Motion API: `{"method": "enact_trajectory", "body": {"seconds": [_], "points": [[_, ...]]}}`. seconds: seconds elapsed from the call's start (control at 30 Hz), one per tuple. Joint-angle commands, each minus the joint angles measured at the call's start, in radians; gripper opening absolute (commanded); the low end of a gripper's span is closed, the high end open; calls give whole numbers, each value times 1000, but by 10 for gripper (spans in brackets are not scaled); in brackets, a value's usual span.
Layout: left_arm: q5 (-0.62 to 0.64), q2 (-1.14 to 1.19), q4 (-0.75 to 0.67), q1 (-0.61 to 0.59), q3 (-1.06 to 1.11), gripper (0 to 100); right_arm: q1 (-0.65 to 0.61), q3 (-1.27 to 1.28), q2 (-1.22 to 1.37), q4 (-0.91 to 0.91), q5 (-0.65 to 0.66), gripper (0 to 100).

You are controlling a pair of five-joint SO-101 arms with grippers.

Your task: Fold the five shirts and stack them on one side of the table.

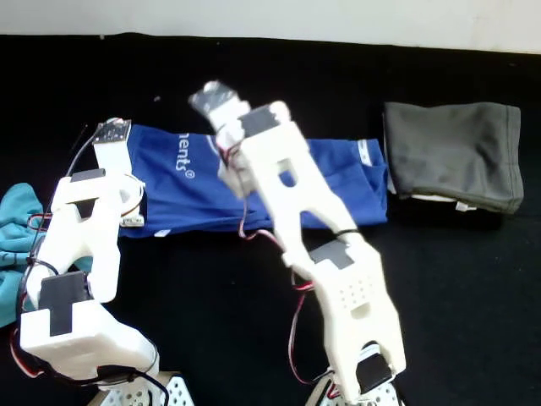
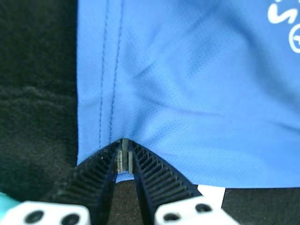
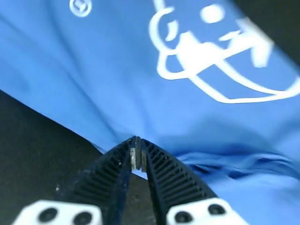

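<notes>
A blue shirt (image 1: pixel 254 182) with white print lies stretched across the middle of the black table. My left gripper (image 2: pixel 124 159) is shut on the blue shirt's hem (image 2: pixel 105 93) near its left end; its arm (image 1: pixel 80 245) stands at the left in the high view. My right gripper (image 3: pixel 137 157) is shut on an edge of the same blue shirt (image 3: pixel 154 84), near the white print, with its arm (image 1: pixel 296 220) reaching over the shirt's middle. A folded grey shirt (image 1: pixel 452 156) rests at the far right. A teal shirt (image 1: pixel 15 224) lies crumpled at the left edge.
The black tablecloth (image 1: pixel 211 296) shows bare in front of the blue shirt and between the two arm bases. A pale wall (image 1: pixel 338 17) runs along the table's far edge.
</notes>
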Motion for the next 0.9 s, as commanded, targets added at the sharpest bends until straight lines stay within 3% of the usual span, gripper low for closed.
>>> {"method": "enact_trajectory", "body": {"seconds": [0.0, 0.13, 0.33, 0.43, 0.63, 0.87], "points": [[0, -1, -17, 1, -25, 9, 51, -114, -110, 88, -3, 5], [3, -96, 83, 8, -77, 12, 90, -122, -114, 188, -3, 5], [5, -262, 173, 2, -166, 14, 174, -68, -124, 188, -3, 5], [41, -269, 169, -7, -154, 46, 217, -64, -157, 189, -3, 5], [74, -263, 80, -58, -154, 263, 240, 59, -366, 189, -2, 5], [69, -10, 21, -58, -280, 259, 242, 390, -717, 188, 55, 5]]}}
